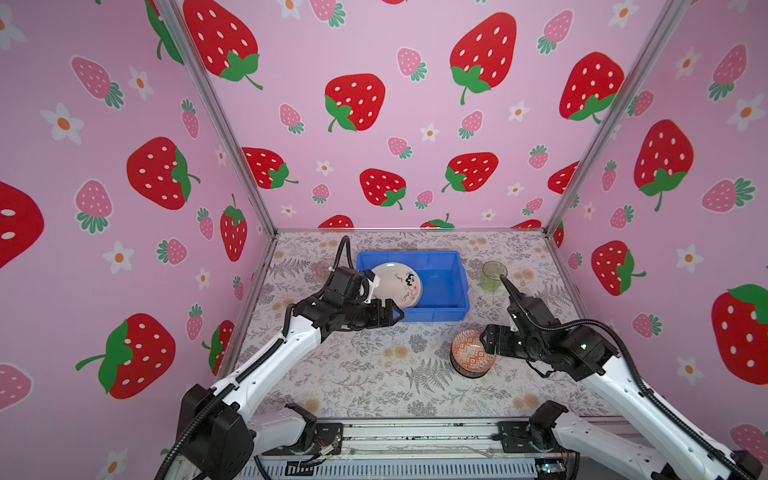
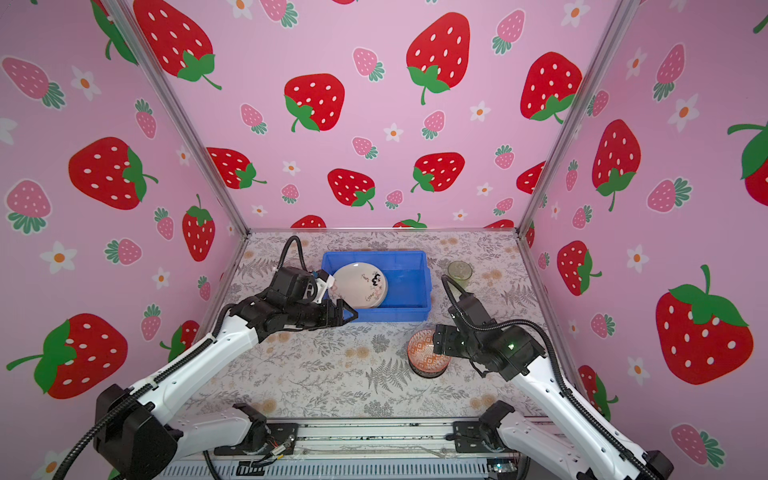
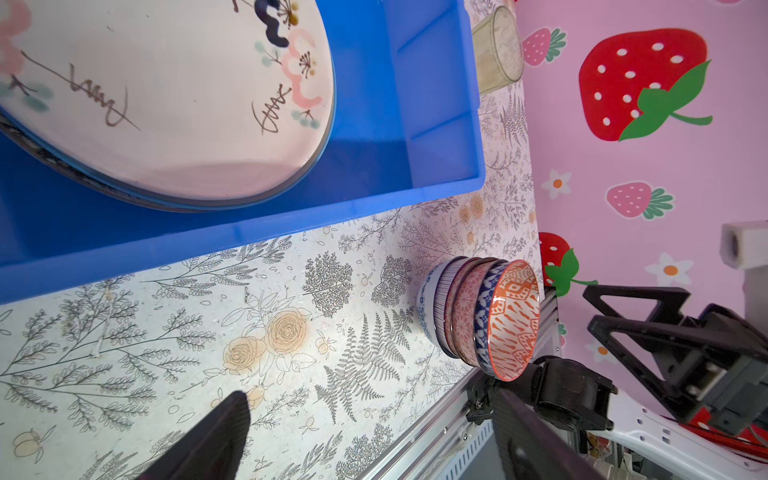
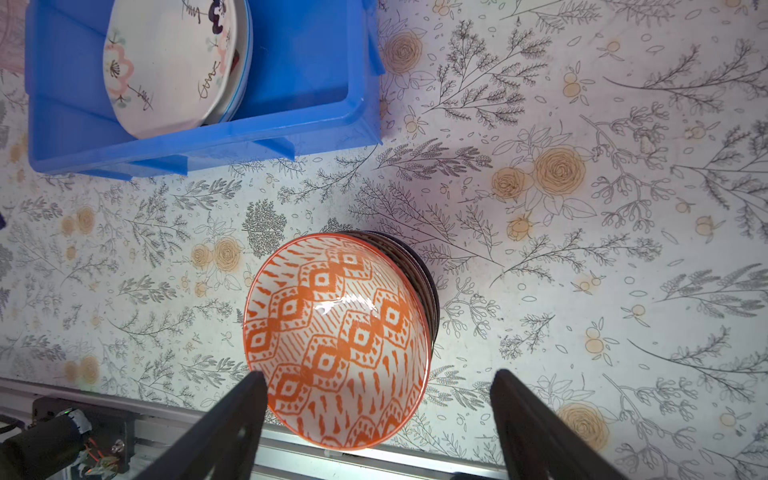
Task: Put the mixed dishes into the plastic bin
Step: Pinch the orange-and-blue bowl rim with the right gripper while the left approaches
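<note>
Orange bowl [image 4: 336, 328] below right gripper's [image 4: 378, 376] wide jaws — left gripper [image 1: 397, 313] spread, empty.

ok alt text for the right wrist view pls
An orange patterned bowl tops a bowl stack on a floral tabletop, framed by the open fingers of the right end effector. Beyond it, a blue bin holds a cream floral plate.
</note>
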